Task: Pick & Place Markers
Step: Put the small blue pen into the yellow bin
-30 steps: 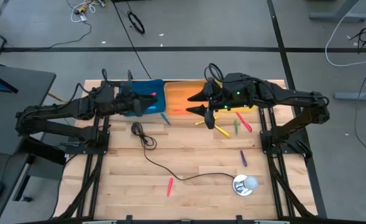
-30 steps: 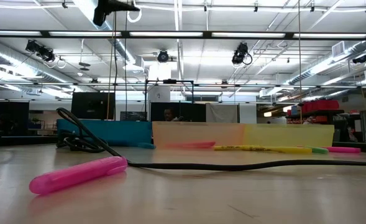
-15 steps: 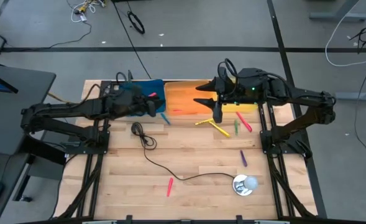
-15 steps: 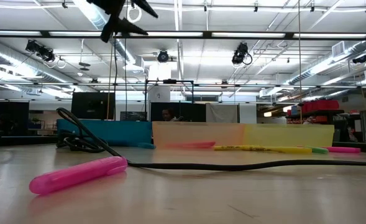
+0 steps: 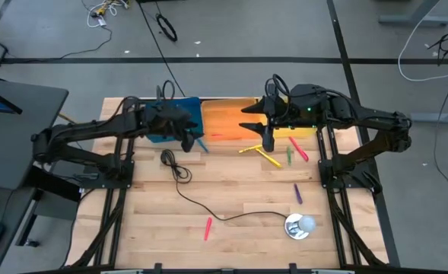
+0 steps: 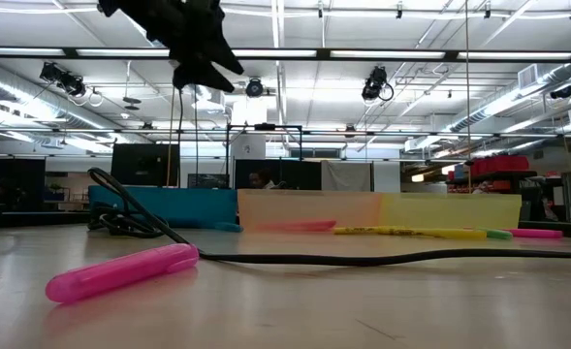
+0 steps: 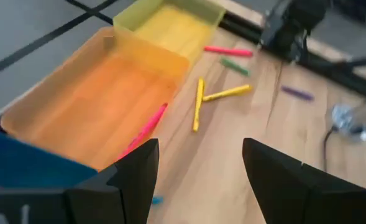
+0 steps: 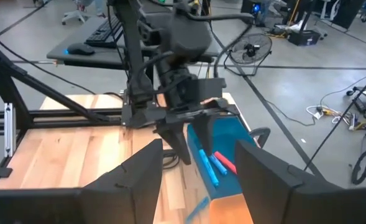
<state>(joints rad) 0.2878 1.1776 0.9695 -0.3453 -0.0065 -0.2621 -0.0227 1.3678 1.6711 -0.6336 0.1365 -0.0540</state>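
The left gripper point(image 5: 192, 141) has swung off the blue tray point(image 5: 179, 106) toward the table's middle, fingers spread and empty, so another pickup looks next; the right gripper point(image 5: 255, 125) hangs open over the orange tray point(image 5: 227, 122), loose markers point(image 5: 257, 151) just beside it

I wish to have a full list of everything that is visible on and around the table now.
trays: three; blue, orange, yellow; in a row at the far edge
markers: about ten; yellow, green, pink, purple, blue; mostly loose on the table, a few in trays
cable: one; black; across the table's middle
round object: one; silver-white; front right
left tool: open, empty; by the blue tray's near corner
right tool: open, empty; over the orange tray
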